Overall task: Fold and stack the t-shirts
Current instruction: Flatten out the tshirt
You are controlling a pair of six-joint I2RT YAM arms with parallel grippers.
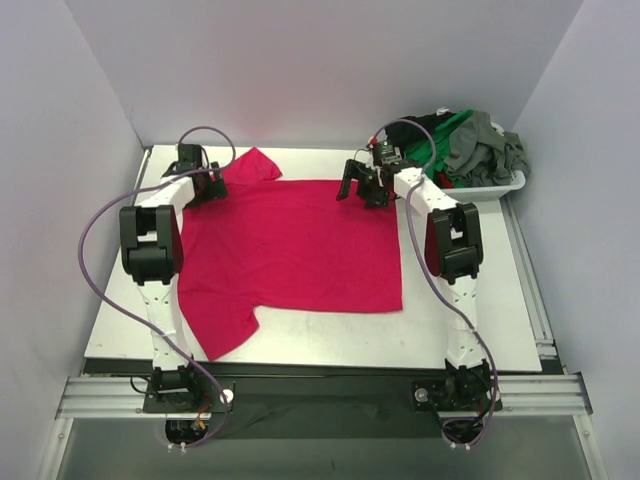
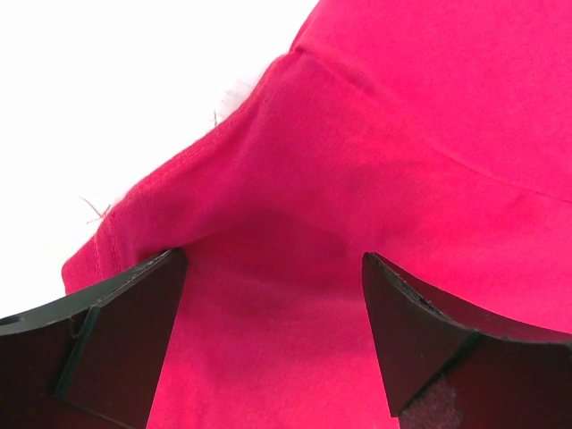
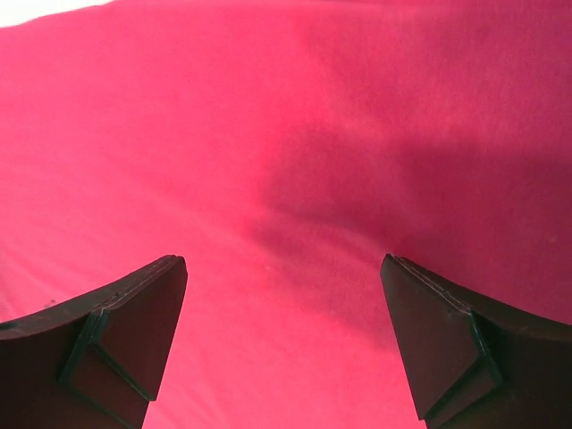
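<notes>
Looking down from above, we see a crimson-red soft cloth t-shirt (image 1: 295, 250) spread flat across the middle of the white tabletop (image 1: 330, 335). One sleeve reaches toward the upper left of the frame and the other toward the lower left. Our left gripper (image 1: 203, 186) sits by the upper-left sleeve. In the left wrist view its black fingers (image 2: 116, 331) stand wide apart over the red cloth near a stitched hem, with nothing pinched between them. Our right gripper (image 1: 362, 185) is at the shirt's upper right edge, and its fingers (image 3: 125, 331) are spread just as wide over smooth red fabric. We cannot tell whether either gripper touches the cloth. In the upper right of the overhead frame, a white plastic basket (image 1: 500, 188) holds a crumpled heap of green, grey and black t-shirts (image 1: 470, 140).
</notes>
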